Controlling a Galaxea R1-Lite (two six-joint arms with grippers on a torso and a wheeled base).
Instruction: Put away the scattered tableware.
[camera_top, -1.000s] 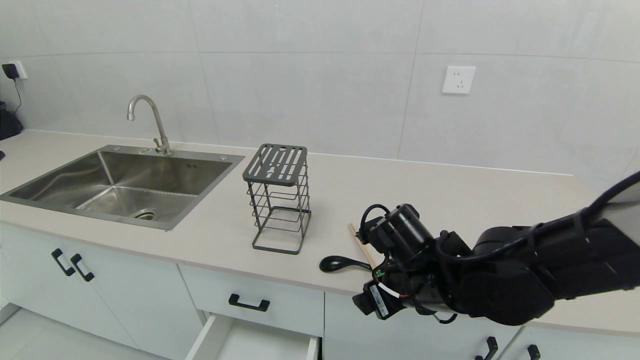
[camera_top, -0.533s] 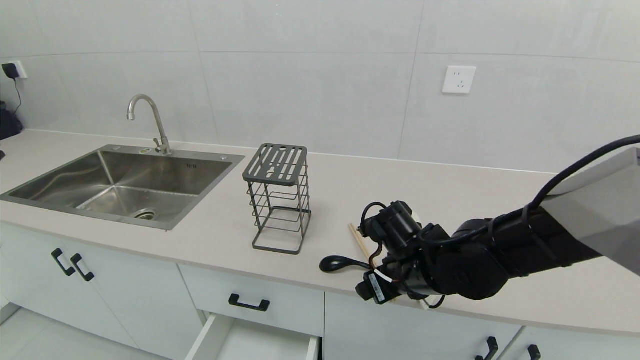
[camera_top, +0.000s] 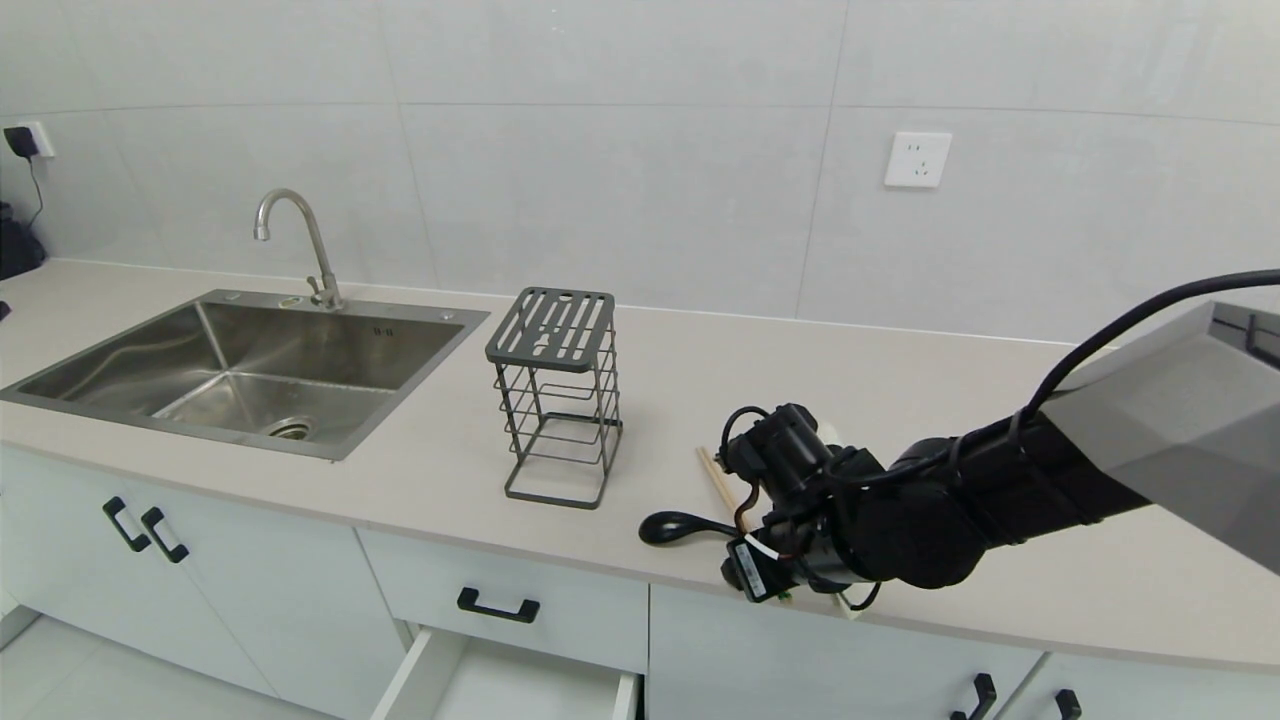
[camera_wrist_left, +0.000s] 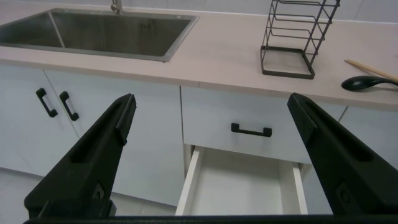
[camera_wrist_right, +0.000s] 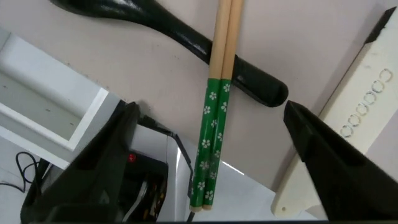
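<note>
A pair of wooden chopsticks with green flowered ends (camera_wrist_right: 214, 124) lies near the front edge of the beige counter (camera_top: 900, 400), across the handle of a glossy black spoon (camera_wrist_right: 186, 37). The right gripper (camera_wrist_right: 211, 109) hangs over them, spread wide, holding nothing. A flat white piece (camera_wrist_right: 348, 124), perhaps a utensil handle, lies just beside. A dark wire rack (camera_top: 555, 400) stands at ten o'clock from them. The left gripper (camera_wrist_left: 211, 102), also spread wide, faces an open white drawer (camera_wrist_left: 242, 180).

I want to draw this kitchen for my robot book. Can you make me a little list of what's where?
Counter: wire rack stands beside the sink
Tableware: chopsticks lie across the black spoon's handle, white tool beside them
Right gripper: open, over the chopsticks
Left gripper: open, low, facing the drawer
Drawer: pulled out, below the counter
</note>
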